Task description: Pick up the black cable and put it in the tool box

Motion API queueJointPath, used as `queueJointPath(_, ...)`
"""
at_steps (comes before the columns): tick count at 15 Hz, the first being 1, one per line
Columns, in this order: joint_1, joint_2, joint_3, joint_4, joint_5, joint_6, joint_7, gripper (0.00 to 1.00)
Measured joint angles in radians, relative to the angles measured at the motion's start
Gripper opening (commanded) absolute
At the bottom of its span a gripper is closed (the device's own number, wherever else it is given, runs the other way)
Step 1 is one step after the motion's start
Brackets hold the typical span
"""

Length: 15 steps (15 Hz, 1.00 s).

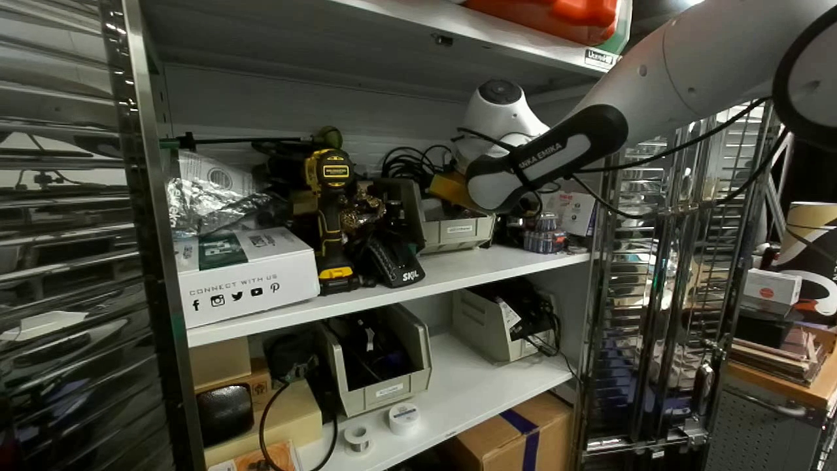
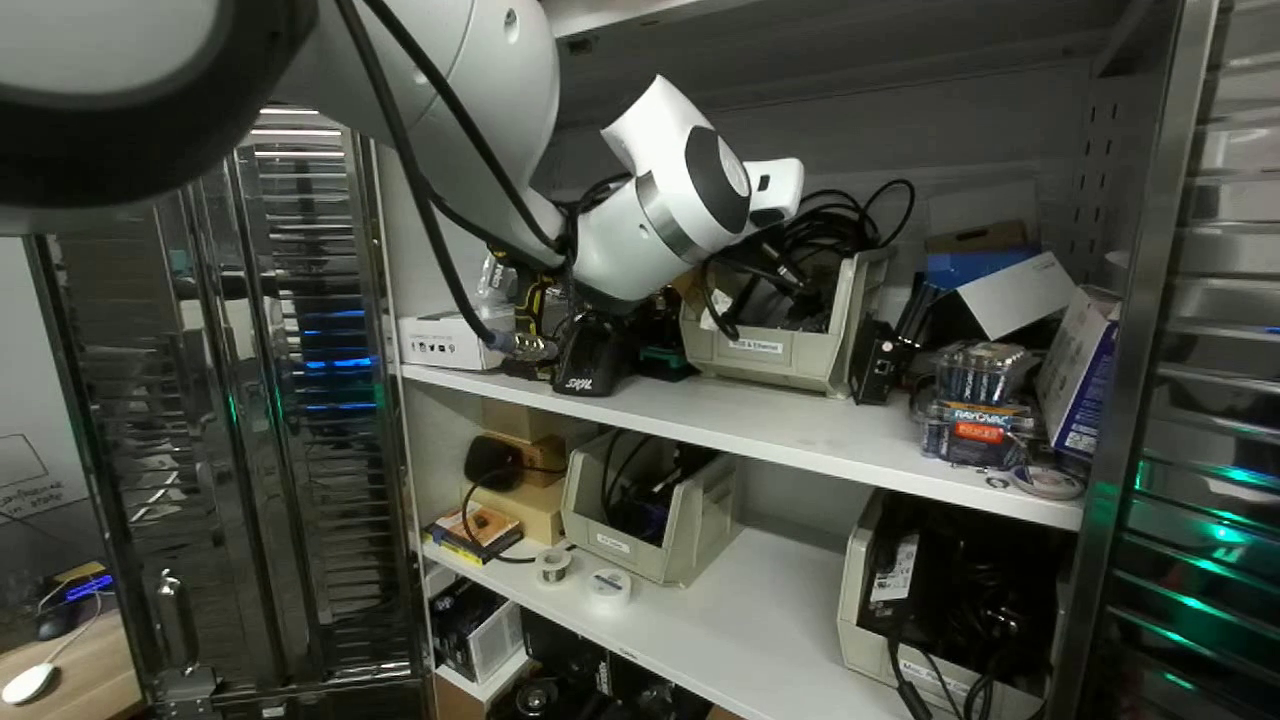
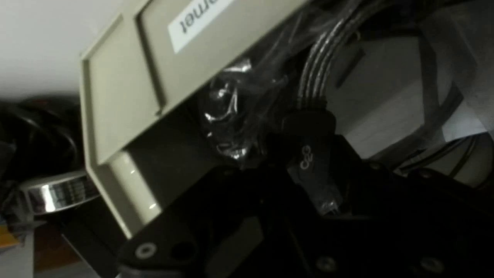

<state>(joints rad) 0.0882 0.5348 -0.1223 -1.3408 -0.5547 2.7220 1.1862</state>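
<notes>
My gripper [image 3: 308, 160] is opening around the black connector end of a black cable [image 3: 308, 125], marked C2G, with several grey-sheathed strands running up from it. The fingers are very dark in the wrist view, and the gripper is mostly hidden behind the arm's wrist in both exterior views. A beige bin [image 3: 115, 96] lies close beside the gripper; its label ends in "ernet". The bin also shows on the middle shelf in both exterior views [image 1: 438, 235] [image 2: 790, 368]. Black cable loops [image 2: 850, 212] rise above it, and clear plastic wrap [image 3: 235, 104] lies beside the connector. No separate tool box is plain to see.
The upper shelf [image 1: 458, 26] hangs above the arm. A yellow-black drill [image 1: 333, 216], a black Skil tool [image 1: 395, 265] and a white box [image 1: 248, 275] stand beside the bin. Battery packs [image 2: 980, 400] lie on its other side. More bins [image 1: 379, 389] stand on the lower shelf.
</notes>
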Motion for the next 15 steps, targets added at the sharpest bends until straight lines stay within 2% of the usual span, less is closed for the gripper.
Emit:
queueJointPath(3,-0.002,0.014,0.01,0.023,0.014,-0.009,-0.002,0.9)
queueJointPath(5,-0.002,0.002,0.013,0.025,0.017,-0.01,-0.002,1.0)
queueJointPath(9,-0.013,-0.05,0.04,0.003,0.045,-0.041,-0.039,1.0)
queueJointPath(11,-0.023,-0.092,0.072,-0.031,0.119,-0.116,-0.123,1.0)
queueJointPath(15,-0.016,-0.189,0.075,-0.151,0.225,-0.284,-0.3,1.0)
